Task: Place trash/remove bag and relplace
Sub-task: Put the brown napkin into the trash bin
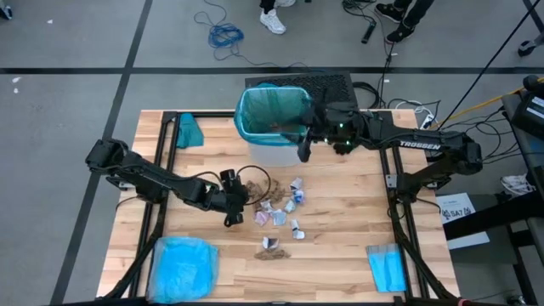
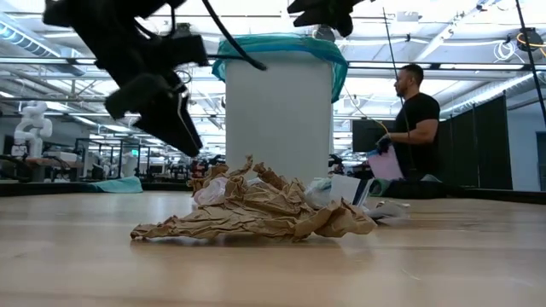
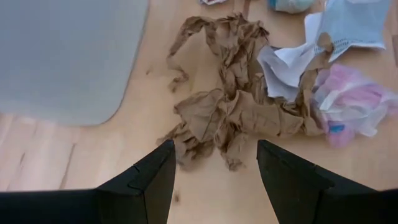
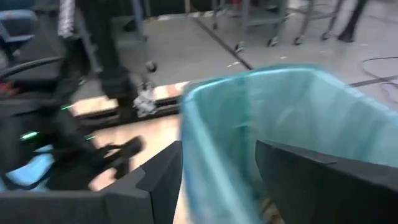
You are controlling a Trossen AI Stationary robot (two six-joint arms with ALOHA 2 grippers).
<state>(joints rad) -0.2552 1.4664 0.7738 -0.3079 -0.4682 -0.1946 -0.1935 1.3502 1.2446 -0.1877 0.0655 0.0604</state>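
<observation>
A white bin (image 2: 277,119) lined with the teal-green bag (image 1: 272,110) stands at the table's far middle. My right gripper (image 1: 304,150) hangs open above the bin's right rim; the bag's rim (image 4: 211,124) shows beyond its fingers and nothing is between them. The trash lies mid-table: a brown paper wad (image 3: 230,112), white, blue and pink wrappers (image 1: 285,202), and another brown wad (image 1: 272,249) nearer the front. My left gripper (image 3: 214,171) is open, slanting down just short of the brown wad, its fingers still above the wad without touching.
A pale blue plastic bag (image 1: 183,265) lies at the near left corner and a folded blue sheet (image 1: 387,268) at the near right. A teal cloth (image 1: 189,132) sits far left. People stand beyond the table's far edge (image 2: 414,128).
</observation>
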